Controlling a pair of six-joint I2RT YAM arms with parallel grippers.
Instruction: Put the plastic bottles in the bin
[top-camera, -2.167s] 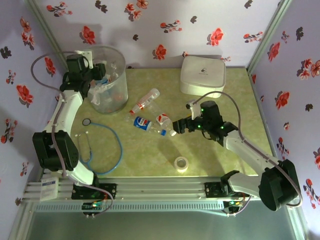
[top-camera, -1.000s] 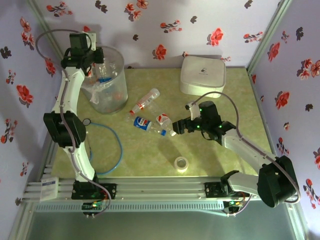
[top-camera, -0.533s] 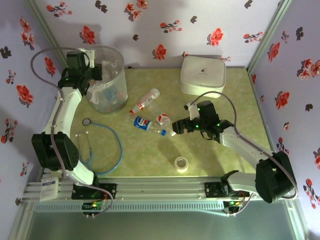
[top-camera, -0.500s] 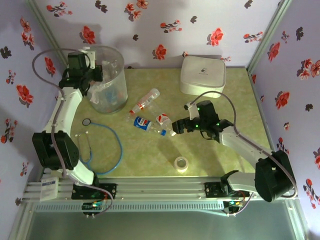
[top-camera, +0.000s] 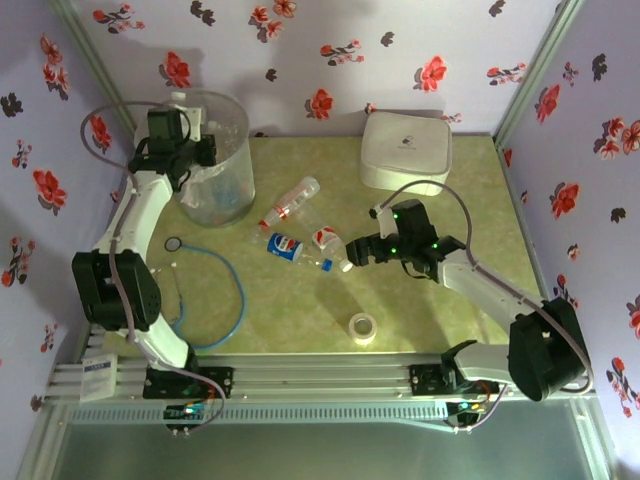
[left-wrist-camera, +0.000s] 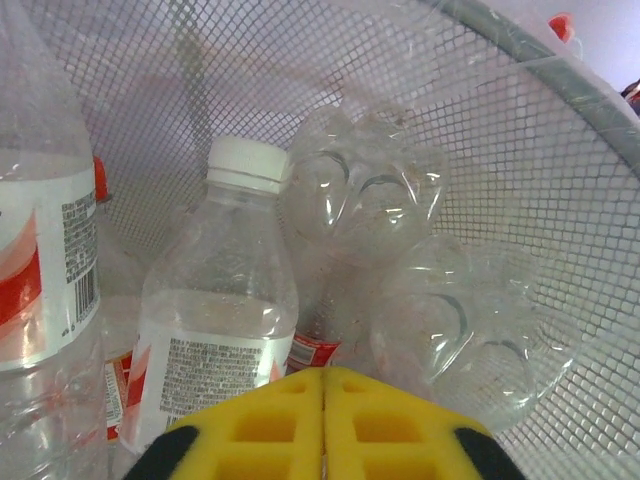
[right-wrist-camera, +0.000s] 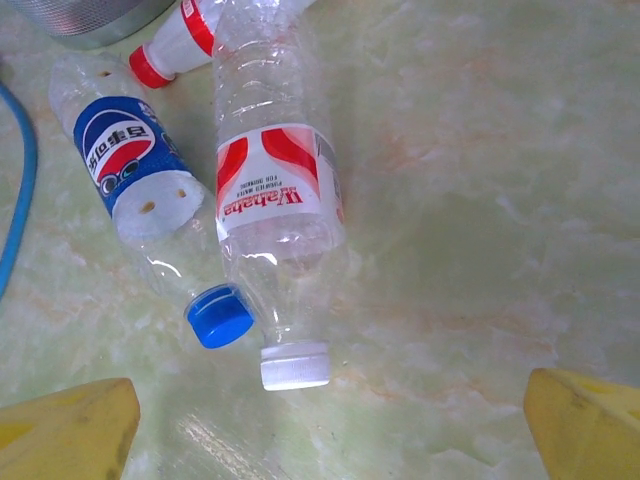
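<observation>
1. Top: left tool over bin; three bottles lying on counter, beside right tool.
2. Left wrist: left tool pressed together, empty; more bottles inside bin.
3. Right wrist: right tool wide apart, just short of bottles. Probably light, thin-walled, slippery; grip red-label bottle mid-body.

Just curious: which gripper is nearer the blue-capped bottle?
Right. The right gripper hovers open just short of the blue-capped bottle; the left gripper is shut at the bin.
</observation>
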